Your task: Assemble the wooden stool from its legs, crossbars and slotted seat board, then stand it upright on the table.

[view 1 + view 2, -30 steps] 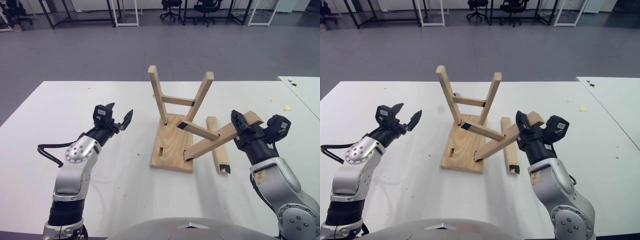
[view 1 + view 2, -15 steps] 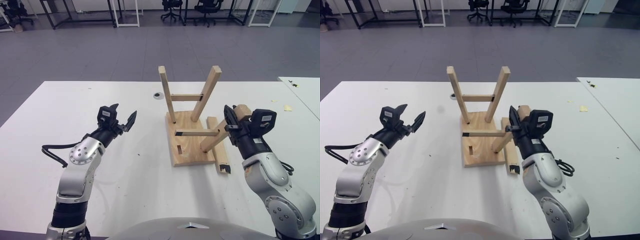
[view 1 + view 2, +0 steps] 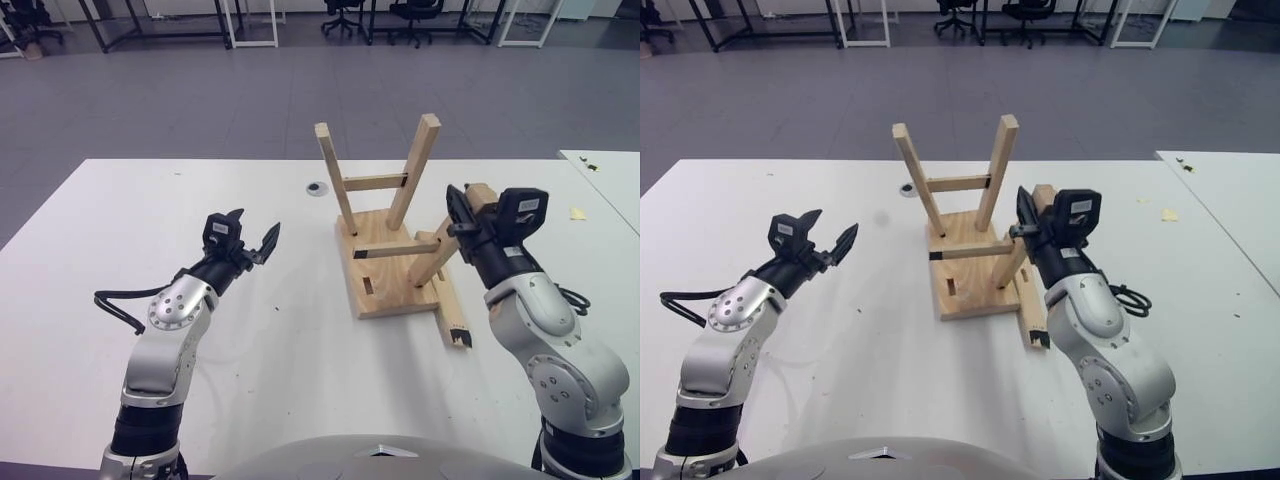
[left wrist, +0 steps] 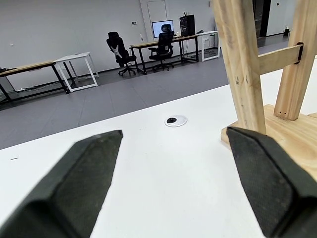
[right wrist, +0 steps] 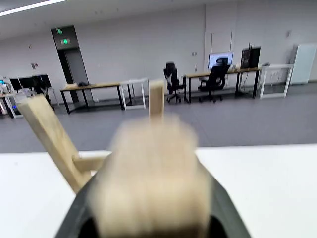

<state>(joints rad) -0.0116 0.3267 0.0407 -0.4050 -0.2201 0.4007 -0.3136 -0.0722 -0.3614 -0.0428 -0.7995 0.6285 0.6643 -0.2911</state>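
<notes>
The slotted seat board lies flat on the white table, underside up. Two legs stand in it, joined by a crossbar. A third leg leans from the board's right side, with a second crossbar sticking out of it. My right gripper is shut on that leg's upper end. A loose leg lies on the table right of the board. My left gripper hovers open and empty left of the stool, its fingers spread toward the nearest upright leg.
A round cable grommet sits in the table behind the stool. A second white table stands at the right. Bare tabletop stretches to the left and front. Office chairs and desks stand far behind.
The seat board with its legs has turned and slid toward the right arm. The held leg now stands steeper. My left gripper has drifted a little toward the stool, still open.
</notes>
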